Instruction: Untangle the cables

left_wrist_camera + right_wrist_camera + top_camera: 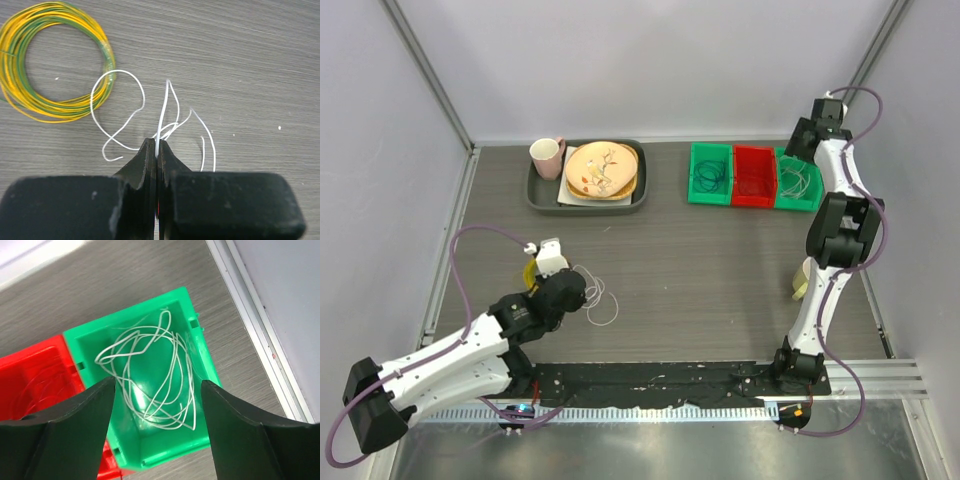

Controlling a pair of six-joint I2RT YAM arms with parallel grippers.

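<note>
In the left wrist view a thin white cable lies in loose loops on the grey wood table. My left gripper is shut on one strand of it, low over the table. From above, that gripper sits at the left with the white cable spread just to its right. My right gripper is open, hovering above the rightmost green bin, with nothing between its fingers. A coiled white cable lies inside that bin. The left green bin holds a dark cable.
A yellow-green wire ring lies just left of the white cable. A red bin stands between the two green bins. At the back sits a dark tray with plates and a pink mug. A pale yellowish object lies by the right arm.
</note>
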